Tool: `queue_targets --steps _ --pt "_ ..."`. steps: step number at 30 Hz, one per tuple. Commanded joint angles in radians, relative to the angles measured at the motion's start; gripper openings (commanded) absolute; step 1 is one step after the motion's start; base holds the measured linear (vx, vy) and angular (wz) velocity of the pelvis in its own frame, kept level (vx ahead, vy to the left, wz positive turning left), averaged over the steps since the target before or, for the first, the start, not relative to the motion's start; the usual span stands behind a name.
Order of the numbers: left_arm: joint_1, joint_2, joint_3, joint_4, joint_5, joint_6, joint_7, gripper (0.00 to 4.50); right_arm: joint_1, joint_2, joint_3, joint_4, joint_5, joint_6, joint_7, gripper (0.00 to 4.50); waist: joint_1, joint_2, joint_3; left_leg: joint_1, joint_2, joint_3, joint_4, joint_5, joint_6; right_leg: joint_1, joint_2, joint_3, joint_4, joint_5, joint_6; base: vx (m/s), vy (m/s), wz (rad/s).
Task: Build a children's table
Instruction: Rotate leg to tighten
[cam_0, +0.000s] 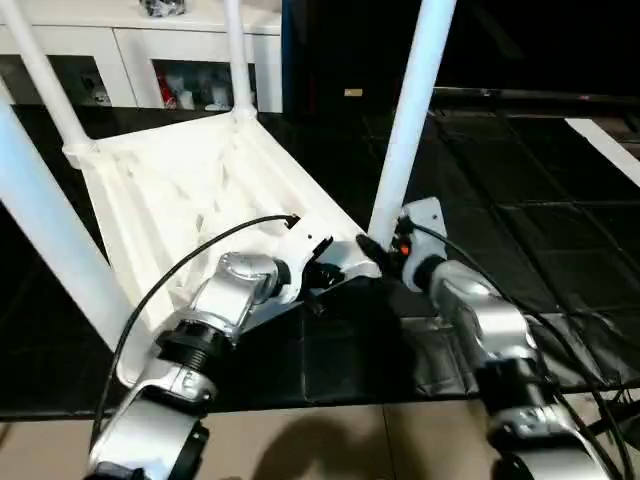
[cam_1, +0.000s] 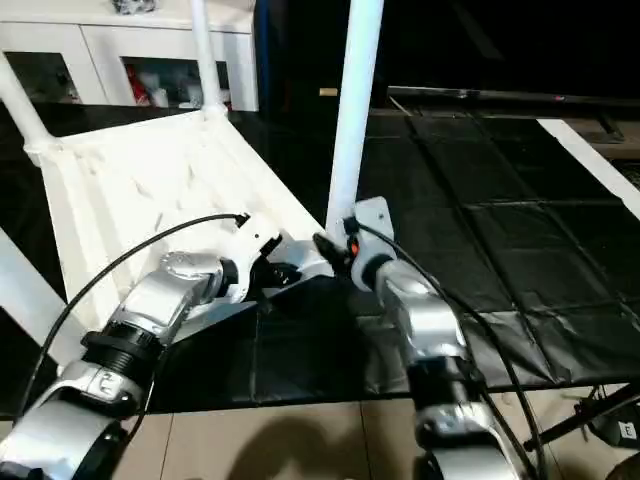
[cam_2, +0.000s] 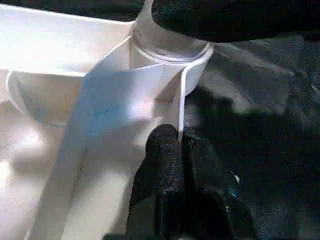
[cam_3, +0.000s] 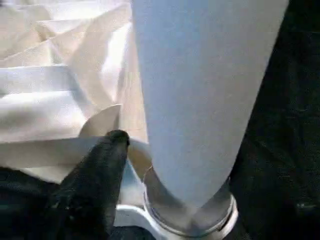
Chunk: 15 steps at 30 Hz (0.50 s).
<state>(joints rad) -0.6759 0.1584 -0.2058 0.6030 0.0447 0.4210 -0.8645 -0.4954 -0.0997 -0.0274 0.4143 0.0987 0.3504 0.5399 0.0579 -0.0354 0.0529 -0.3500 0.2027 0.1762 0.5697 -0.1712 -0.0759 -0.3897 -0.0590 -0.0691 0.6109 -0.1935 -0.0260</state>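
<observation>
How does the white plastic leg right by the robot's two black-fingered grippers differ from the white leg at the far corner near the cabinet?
The near white tube leg stands at the table top's front corner socket, between both grippers; the far white tube leg stands at the back corner, with nothing near it. The near leg looks thicker, being closer to the camera. The left gripper pinches a thin rib just beside the near leg's socket. Both legs are white, tapered and point upward from the upturned top.

Both head views look forward and down over the forearms; each wrist view sits close against the same corner socket (cam_2: 170, 55) and leg (cam_3: 200, 90), the socket at twelve o'clock in the left one and at six o'clock in the right.
</observation>
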Motion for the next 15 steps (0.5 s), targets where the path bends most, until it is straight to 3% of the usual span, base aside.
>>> queue_targets --steps 1,5,10,13,15 --pt "0.003 -0.012 -0.014 -0.042 -0.050 -0.062 -0.059 0.00 0.015 0.009 0.067 -0.031 0.060 0.016 0.119 3.53 0.010 0.002 -0.063 0.000 0.026 -0.008 -0.054 -0.162 0.044 0.056 -0.082 0.054 -0.076 -0.133 -0.193 0.000 0.000 0.00" --pt "0.015 0.041 -0.032 -0.051 -0.055 -0.107 -0.155 0.00 0.035 -0.080 0.061 -0.053 0.087 0.001 0.250 3.87 0.009 0.002 -0.062 0.000 0.027 -0.007 -0.054 -0.170 0.047 0.056 -0.081 0.053 -0.076 -0.144 -0.201 0.000 0.000 0.00" --pt "0.036 0.146 -0.077 -0.074 -0.073 -0.192 -0.383 0.00 0.055 -0.250 0.100 -0.067 0.110 -0.041 0.542 4.25 0.016 0.007 -0.063 0.002 0.031 -0.006 -0.051 -0.169 0.062 0.053 -0.080 0.053 -0.072 -0.115 -0.214 0.000 0.000 0.00" --pt "0.040 0.172 -0.090 -0.077 -0.077 -0.216 -0.442 0.00 0.047 -0.283 0.105 -0.054 0.119 -0.042 0.605 4.42 0.038 0.009 -0.066 0.008 0.036 -0.003 -0.049 -0.147 0.062 0.048 -0.079 0.052 -0.065 -0.081 -0.234 0.000 0.000 0.00" --pt "0.044 0.212 -0.120 -0.070 -0.062 -0.257 -0.507 0.00 0.035 -0.329 0.127 -0.029 0.120 -0.085 0.704 4.42 0.046 0.005 -0.068 0.004 0.036 -0.002 -0.047 -0.138 0.065 0.050 -0.080 0.051 -0.060 -0.059 -0.241 0.000 0.000 0.00"
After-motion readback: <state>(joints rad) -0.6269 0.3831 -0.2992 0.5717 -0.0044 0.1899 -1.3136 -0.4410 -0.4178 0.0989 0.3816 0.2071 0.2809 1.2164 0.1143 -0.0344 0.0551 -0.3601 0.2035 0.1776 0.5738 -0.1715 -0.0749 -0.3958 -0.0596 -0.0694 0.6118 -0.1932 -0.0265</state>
